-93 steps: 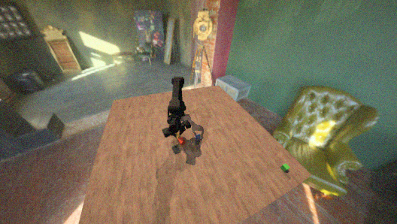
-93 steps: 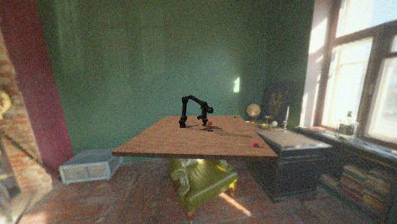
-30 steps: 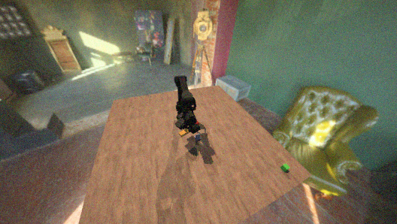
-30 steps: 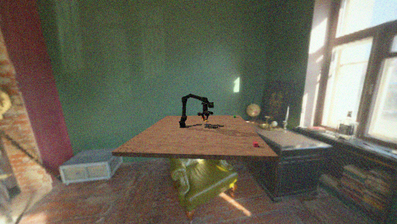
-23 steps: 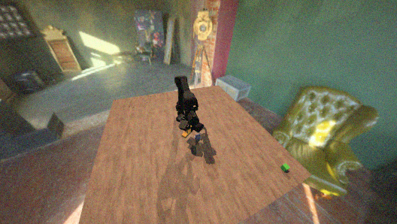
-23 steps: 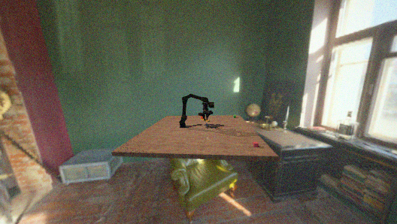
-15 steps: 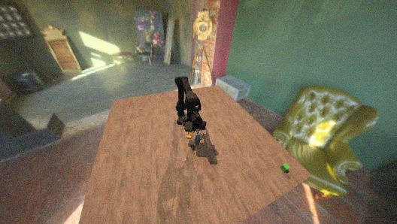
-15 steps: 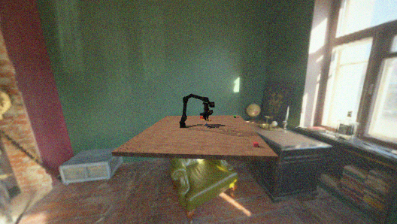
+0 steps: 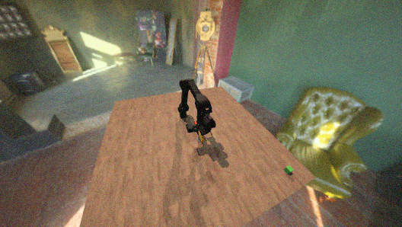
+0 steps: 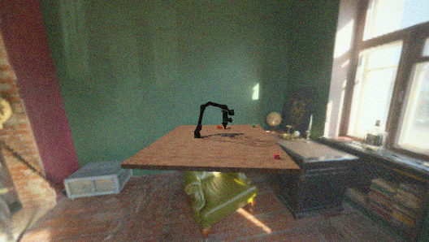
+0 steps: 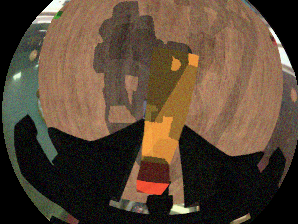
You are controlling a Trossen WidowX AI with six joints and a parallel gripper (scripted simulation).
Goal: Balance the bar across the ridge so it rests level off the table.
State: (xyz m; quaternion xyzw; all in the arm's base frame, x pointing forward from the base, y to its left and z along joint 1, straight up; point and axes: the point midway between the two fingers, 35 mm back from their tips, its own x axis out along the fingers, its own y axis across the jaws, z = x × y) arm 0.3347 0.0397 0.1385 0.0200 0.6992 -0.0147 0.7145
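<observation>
The bar (image 9: 201, 136) (image 11: 158, 136) is orange with a red end; in the wrist view it runs lengthwise between my fingers, the red end towards me and the far part mostly in shadow. My gripper (image 11: 162, 126) is shut on the bar and holds it low over the table (image 9: 133, 152) (image 10: 171, 156). Nothing of the ridge shows in the wrist view. Whether the bar touches the ridge, and whether it is level, I cannot tell.
A green block (image 9: 288, 170) (image 10: 253, 126) lies near a table corner, far from the arm. A pinkish red block (image 10: 276, 156) lies near another edge. The arm's dark shadow falls on the table around the bar.
</observation>
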